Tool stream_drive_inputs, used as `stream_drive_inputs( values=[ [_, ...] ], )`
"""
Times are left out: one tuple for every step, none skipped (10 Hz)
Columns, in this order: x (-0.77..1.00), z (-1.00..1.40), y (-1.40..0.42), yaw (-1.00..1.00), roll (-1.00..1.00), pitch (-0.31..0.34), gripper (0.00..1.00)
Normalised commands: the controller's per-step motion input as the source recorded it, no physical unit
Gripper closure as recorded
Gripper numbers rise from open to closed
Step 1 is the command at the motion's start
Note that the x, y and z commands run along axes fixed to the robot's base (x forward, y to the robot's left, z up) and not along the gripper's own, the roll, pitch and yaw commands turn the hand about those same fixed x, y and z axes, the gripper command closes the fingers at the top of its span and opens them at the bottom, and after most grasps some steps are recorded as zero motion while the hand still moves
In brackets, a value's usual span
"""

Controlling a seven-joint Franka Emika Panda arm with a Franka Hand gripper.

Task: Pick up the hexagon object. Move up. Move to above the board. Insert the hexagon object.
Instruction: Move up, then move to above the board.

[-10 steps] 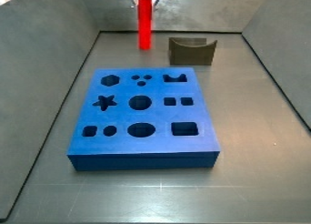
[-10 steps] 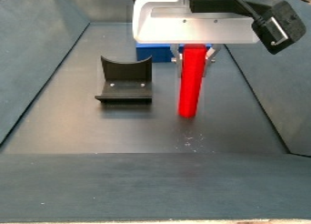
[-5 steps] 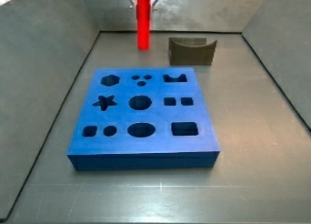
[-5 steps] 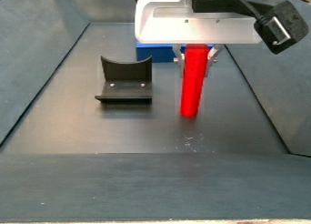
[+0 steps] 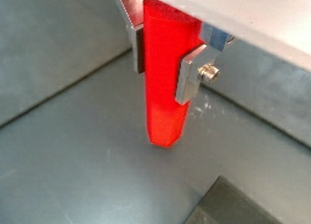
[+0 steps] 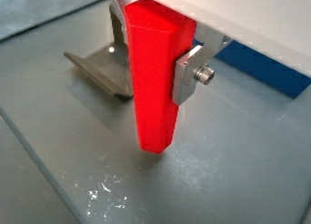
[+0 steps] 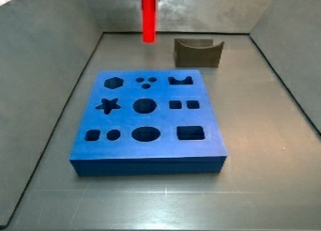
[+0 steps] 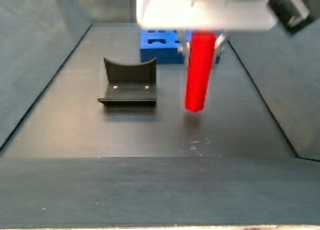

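No text, label, brand, number or sign is readable on any surface in these views, gripper (image 5: 168, 56) included.

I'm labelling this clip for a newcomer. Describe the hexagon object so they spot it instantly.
Look beyond the blue board toward the tray's far end, where the gripper hangs. The hexagon object is the bright red upright rod clamped between its fingers, clear of the floor, unlike the dark olive notched block nearby.

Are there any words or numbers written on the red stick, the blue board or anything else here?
None: no words, numbers or signs can be read anywhere.
The red stick, held in the claw above the floor, is plain.
The blue board only has cut-out shapes.
The dark block is plain too.
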Motion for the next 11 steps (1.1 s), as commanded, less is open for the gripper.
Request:
stream_drive_inputs(
  values=[
    [-0.04, 0.38, 0.01, -0.01, 0.0, 0.036, 1.0],
    [-0.03, 0.2, 0.01, -0.01, 0.0, 0.04, 1.0],
    [-0.01, 1.0, 0.24, 0.13, 0.11, -0.159, 1.0],
    [-0.02, 1.0, 0.23, 0.13, 0.1, -0.144, 1.0],
    [-0.03, 1.0, 0.2, 0.08, 0.08, -0.077, 1.0],
    [-0.03, 1.0, 0.18, 0.05, 0.07, -0.031, 1.0],
    [-0.03, 1.0, 0.17, 0.02, 0.06, 0.006, 1.0],
    [-0.02, 1.0, 0.16, 0.0, 0.05, 0.039, 1.0],
    [-0.01, 1.0, 0.15, -0.01, 0.04, 0.073, 1.0],
    [0.0, 1.0, 0.14, -0.02, 0.02, 0.091, 1.0],
    [0.0, 1.0, 0.13, -0.02, 0.02, 0.097, 1.0]
  ],
)
